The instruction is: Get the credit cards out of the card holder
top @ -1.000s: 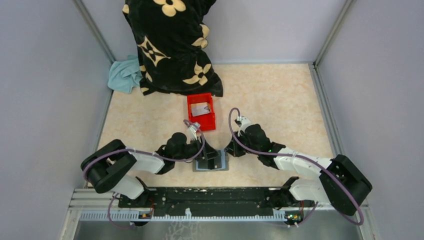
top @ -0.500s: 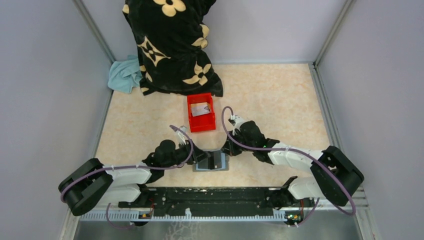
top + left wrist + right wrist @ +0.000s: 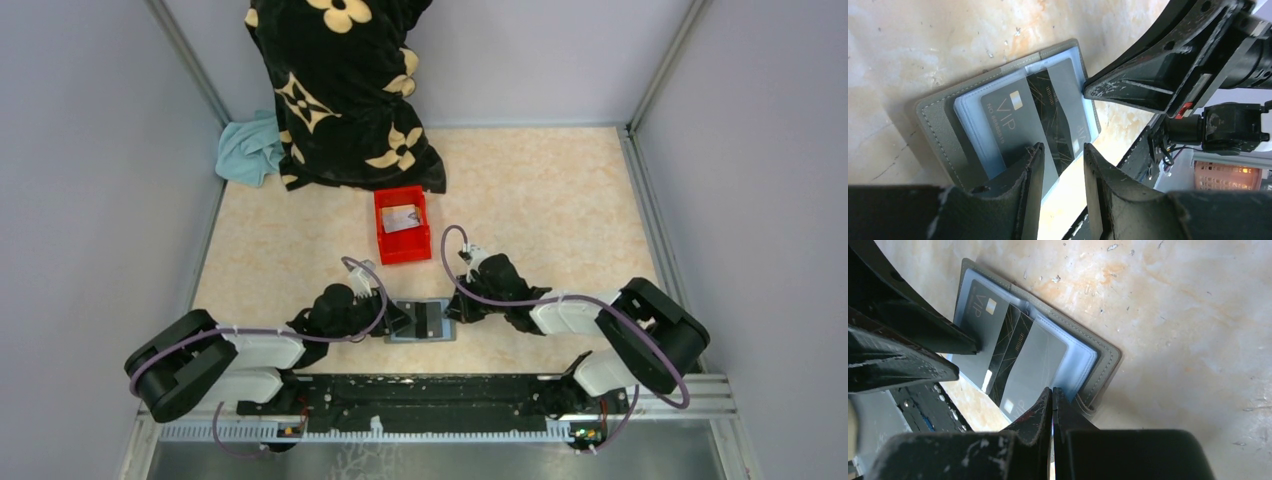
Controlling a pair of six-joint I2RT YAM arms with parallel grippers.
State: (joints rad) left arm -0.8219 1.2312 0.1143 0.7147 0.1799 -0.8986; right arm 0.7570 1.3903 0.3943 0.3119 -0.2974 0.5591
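Observation:
The card holder (image 3: pixel 440 333) lies open and flat near the table's front edge. In the left wrist view its grey cover (image 3: pixel 933 117) holds a grey VIP credit card (image 3: pixel 1008 117), a dark card (image 3: pixel 1050 112) and another grey card (image 3: pixel 1070 85). My left gripper (image 3: pixel 1063 150) is open, low over the cards, one finger (image 3: pixel 1030 165) on the VIP card. My right gripper (image 3: pixel 1052 390) is shut, its tips pressing on the holder's right half (image 3: pixel 1083 365). The top view shows the left gripper (image 3: pixel 400 318) and the right gripper (image 3: pixel 452 313) at the holder's two sides.
A red bin (image 3: pixel 386 240) with one light card (image 3: pixel 401 219) in it stands just behind the holder. A black flowered blanket (image 3: pixel 340 90) and a teal cloth (image 3: pixel 248 150) lie at the back left. Grey walls close in three sides.
The left arm has dropped low and swung its gripper to the holder's left side. The right gripper has come down onto the holder's right side. The holder has not shifted.

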